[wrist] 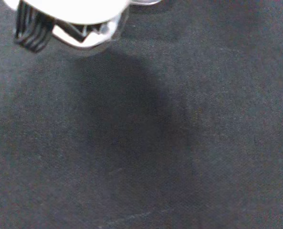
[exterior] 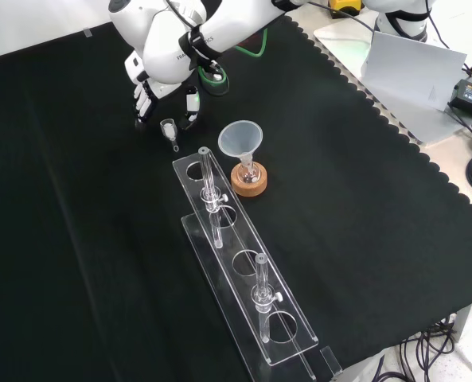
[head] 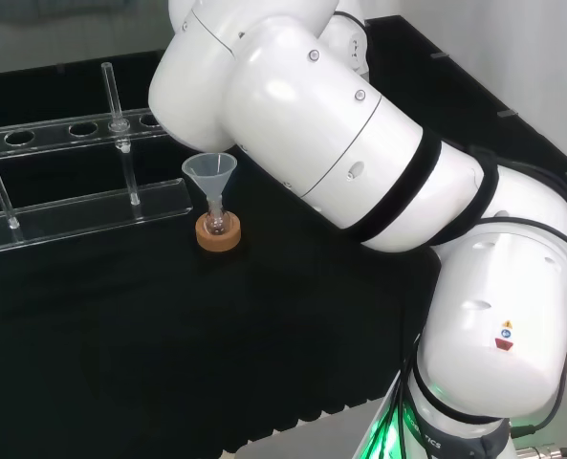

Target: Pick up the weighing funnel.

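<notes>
Front view, far left: my hand (exterior: 146,92), black and white, hangs with fingers spread over matte black cloth (exterior: 76,239). The small clear weighing funnel (exterior: 169,129) lies just near of them, unpinched. To its right a clear cone funnel (exterior: 240,139) stands on a round cork ring (exterior: 249,183), with open cloth running to the scalloped right edge.
</notes>
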Robot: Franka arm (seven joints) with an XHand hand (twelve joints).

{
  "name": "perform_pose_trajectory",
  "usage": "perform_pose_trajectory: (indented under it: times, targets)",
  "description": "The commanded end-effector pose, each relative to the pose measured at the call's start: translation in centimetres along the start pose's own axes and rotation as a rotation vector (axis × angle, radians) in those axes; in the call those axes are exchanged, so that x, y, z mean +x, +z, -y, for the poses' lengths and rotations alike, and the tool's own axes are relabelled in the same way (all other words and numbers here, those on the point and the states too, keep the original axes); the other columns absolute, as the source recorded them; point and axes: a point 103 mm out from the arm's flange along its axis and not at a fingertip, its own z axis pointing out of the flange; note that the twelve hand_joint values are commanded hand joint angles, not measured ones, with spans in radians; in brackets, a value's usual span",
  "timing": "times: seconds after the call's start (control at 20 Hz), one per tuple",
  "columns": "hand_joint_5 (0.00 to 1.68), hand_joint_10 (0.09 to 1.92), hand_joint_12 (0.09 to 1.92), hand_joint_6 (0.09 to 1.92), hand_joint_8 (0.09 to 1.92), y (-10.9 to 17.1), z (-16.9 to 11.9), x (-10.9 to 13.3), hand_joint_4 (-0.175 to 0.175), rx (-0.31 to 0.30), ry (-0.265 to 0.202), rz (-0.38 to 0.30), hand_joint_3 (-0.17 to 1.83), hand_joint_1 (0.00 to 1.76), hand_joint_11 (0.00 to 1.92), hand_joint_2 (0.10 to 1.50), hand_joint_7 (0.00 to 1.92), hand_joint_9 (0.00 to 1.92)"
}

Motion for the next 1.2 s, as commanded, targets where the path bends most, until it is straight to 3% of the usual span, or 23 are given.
perform_pose_trajectory:
  times: [0.05,0.15,0.3,0.45,1.2]
  targets:
    - [0.68,0.56,1.27,0.18,0.73,0.2,-0.1,-0.9,-0.037,0.018,0.007,-0.015,0.66,0.96,0.49,0.55,0.45,0.71]
    - [0.69,0.56,1.26,0.24,0.73,0.3,-0.3,-0.7,-0.032,0.021,0.000,-0.015,0.65,0.96,0.49,0.55,0.46,0.72]
    - [0.67,0.55,1.27,0.54,0.72,0.6,-0.4,-0.3,-0.017,0.016,-0.009,-0.007,0.65,0.97,0.49,0.56,0.47,0.73]
    - [0.67,0.56,1.27,0.67,0.72,0.7,-0.3,-0.8,-0.013,0.008,-0.023,-0.008,0.66,0.97,0.49,0.56,0.47,0.73]
    - [0.75,0.55,1.26,0.78,0.73,0.1,-0.4,1.8,0.003,0.005,-0.025,0.028,0.67,0.98,0.50,0.57,0.49,0.75]
